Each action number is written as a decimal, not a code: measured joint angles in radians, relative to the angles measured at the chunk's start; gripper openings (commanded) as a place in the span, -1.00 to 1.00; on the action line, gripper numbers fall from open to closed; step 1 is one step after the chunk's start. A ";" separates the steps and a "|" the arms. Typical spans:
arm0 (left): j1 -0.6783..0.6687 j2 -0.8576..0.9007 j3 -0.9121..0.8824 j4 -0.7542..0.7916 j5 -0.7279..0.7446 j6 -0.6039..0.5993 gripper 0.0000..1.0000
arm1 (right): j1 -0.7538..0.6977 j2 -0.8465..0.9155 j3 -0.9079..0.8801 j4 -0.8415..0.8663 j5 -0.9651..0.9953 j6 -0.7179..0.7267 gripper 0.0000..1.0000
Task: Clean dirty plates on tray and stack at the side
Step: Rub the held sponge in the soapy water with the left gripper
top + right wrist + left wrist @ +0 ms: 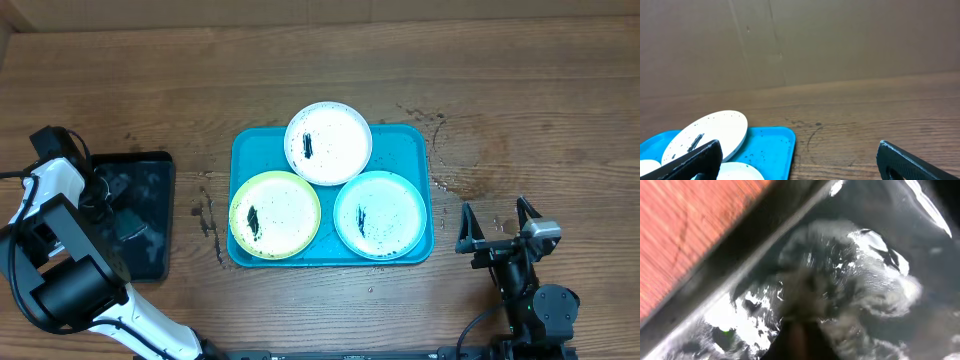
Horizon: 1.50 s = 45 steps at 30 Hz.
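Three smeared plates lie on the tray (412, 140) at mid-table. The far white plate (328, 143) touches or slightly overlaps the green plate (275, 214) and the right white plate (380, 215), which sit side by side along the near edge. The left gripper (100, 188) hangs over the black tray (150, 255), well to the left of the plates. Its wrist view is a blur of glossy, wet-looking black surface, so it cannot be told whether the fingers are open, closed or holding anything. The right gripper (495, 228) sits just off the tray's right rim, fingers spread wide and empty, pointing toward the far side of the table (300, 60). The right white plate is nearest to it, to its left and a little ahead. The green plate is the one closest to the left arm, across a strip of bare wood flecked with dark drops (208, 215). The plates are round, with no axis to line up on, and the tray's long side runs left to right. Only the two trays' raised rims appear to stand between either gripper and a plate.
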 measured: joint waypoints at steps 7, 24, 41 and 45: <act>0.010 0.000 0.010 -0.129 0.024 -0.004 1.00 | 0.000 0.000 0.000 0.000 0.000 0.000 1.00; 0.003 0.000 0.011 -0.214 0.045 0.000 0.99 | 0.000 0.000 0.000 0.000 0.000 0.000 1.00; 0.009 0.001 0.008 -0.288 0.092 0.000 -0.92 | 0.000 0.000 0.000 0.000 0.000 0.000 1.00; 0.009 0.001 0.007 -0.281 0.101 0.000 1.00 | 0.000 0.000 0.000 0.000 0.000 0.000 1.00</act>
